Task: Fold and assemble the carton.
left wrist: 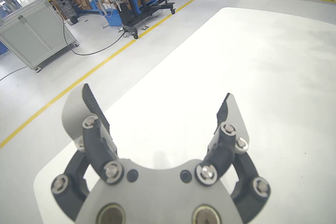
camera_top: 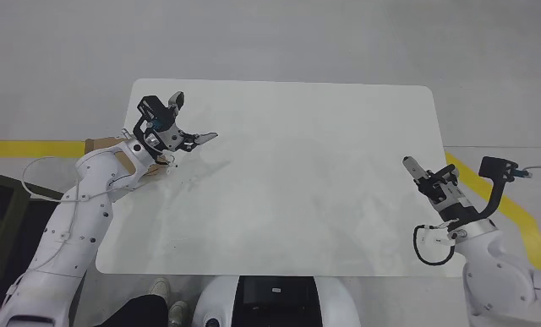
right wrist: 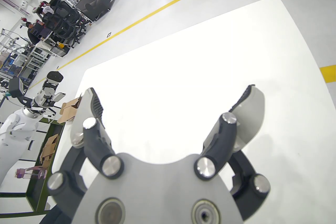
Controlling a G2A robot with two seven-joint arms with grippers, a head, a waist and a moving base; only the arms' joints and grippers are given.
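Brown cardboard, the flat unfolded carton (camera_top: 106,144), lay at the left edge of the white rounded-corner table (camera_top: 321,200), mostly hidden beneath my left arm. It seemed to straddle that edge, though I could not tell how much of it rested on the tabletop. From the right wrist camera I saw the same carton (right wrist: 68,108) just beside the table's far edge, close under the left gripper.

I saw the left gripper (camera_top: 191,118) hanging above the table's far left corner, near the carton but apart from it, its fingers spread wide and gripping nothing. Its own wrist camera confirmed this: the left gripper (left wrist: 157,91) had both ribbed black pads (left wrist: 95,107) splayed out over bare white tabletop (left wrist: 262,64).

On the opposite side, the right gripper (camera_top: 429,171) hung at the table's right edge, well apart from the carton. Its wrist camera showed the right gripper (right wrist: 170,88) spread equally wide, with nothing in it.

Beside the table's left side I noticed a dark green bin (right wrist: 56,125) with more loose cardboard pieces (right wrist: 48,147) inside.
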